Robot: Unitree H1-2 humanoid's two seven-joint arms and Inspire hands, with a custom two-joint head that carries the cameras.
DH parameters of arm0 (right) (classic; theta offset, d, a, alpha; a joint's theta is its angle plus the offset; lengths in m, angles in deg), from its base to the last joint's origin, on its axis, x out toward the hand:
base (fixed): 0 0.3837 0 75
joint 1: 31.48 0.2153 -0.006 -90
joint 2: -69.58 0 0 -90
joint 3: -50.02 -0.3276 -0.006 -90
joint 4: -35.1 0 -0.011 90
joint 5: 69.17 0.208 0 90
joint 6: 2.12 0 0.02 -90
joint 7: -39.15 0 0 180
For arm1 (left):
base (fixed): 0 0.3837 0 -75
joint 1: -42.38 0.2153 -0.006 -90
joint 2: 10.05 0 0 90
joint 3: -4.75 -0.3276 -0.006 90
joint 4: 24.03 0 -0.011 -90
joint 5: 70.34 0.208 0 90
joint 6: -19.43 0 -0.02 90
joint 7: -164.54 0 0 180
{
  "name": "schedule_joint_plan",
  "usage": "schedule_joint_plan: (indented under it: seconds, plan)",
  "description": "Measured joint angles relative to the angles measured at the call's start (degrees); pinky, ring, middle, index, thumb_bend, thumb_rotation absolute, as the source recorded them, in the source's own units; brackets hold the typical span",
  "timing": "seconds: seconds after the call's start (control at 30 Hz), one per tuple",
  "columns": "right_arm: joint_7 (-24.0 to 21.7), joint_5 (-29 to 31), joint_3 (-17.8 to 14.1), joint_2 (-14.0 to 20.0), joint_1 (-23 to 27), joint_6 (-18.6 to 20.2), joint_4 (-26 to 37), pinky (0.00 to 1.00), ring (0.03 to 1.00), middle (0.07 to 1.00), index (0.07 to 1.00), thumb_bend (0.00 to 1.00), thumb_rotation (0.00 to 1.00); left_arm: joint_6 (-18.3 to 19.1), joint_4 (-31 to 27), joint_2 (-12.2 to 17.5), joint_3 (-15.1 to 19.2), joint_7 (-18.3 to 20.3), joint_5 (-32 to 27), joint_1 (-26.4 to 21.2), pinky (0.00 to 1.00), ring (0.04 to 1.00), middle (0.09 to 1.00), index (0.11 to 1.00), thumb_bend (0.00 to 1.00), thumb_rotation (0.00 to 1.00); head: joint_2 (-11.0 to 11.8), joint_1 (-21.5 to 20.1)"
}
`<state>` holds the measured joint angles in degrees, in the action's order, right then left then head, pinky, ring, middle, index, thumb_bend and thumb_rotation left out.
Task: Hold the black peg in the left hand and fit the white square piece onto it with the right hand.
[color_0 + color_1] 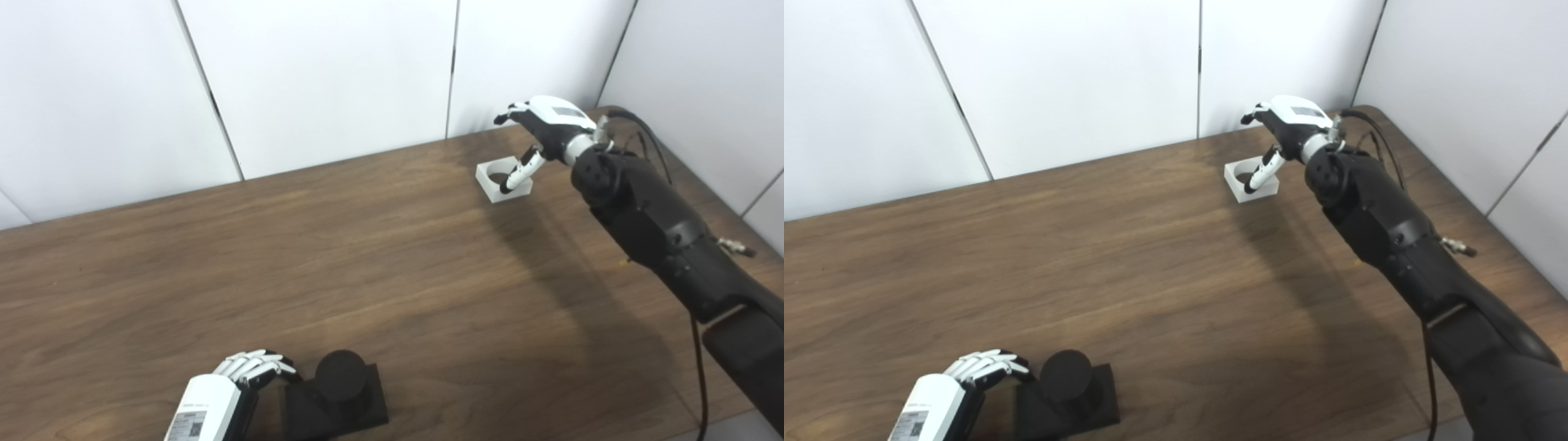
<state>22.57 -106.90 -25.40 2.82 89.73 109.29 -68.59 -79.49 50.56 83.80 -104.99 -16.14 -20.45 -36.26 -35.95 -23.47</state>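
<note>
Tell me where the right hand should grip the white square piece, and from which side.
Probably from above, gripping across the outer sides, thumb on the near side and fingers on the far side: the white square piece lies flat, its hole facing up, with the right hand over it and the thumb still above it.

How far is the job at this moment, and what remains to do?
Nothing is finished yet. The left robot hand is beside the black peg on its square black base, with no clear grasp. The right robot hand is open over the white square piece with a round hole, which lies on the wooden table. Grasping, carrying and fitting remain.
</note>
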Motion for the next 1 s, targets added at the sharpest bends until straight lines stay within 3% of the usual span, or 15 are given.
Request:
schedule_joint_plan:
  seconds: [0.23, 0.5, 1.0]
  plan:
    - [-3.44, -2.69, 4.04, 0.03, 2.39, -0.56, -2.82, 0.98, 1.0, 0.967, 0.826, 0.91, 0.2, -0.68, 0.55, -0.02, 0.27, -0.65, -0.28, 0.14, 0.81, 0.787, 0.722, 0.488, 0.52, 0.05, -0.17, 0.26]
    - [-8.4, -5.37, 6.56, 0.05, 3.7, -0.39, -2.86, 0.98, 1.0, 0.958, 0.818, 0.92, 0.19, -0.66, 0.45, -0.09, 0.36, -0.61, -0.42, 0.21, 0.81, 0.785, 0.722, 0.488, 0.52, 0.05, -0.09, 0.7]
    - [-8.78, -8.74, 7.69, -0.01, 3.94, -0.15, -4.75, 0.99, 1.0, 0.944, 0.794, 0.87, 0.18, -0.66, 0.43, -0.42, 0.62, -0.62, -0.47, 0.46, 0.8, 0.778, 0.715, 0.488, 0.52, 0.05, 0.0, 1.14]
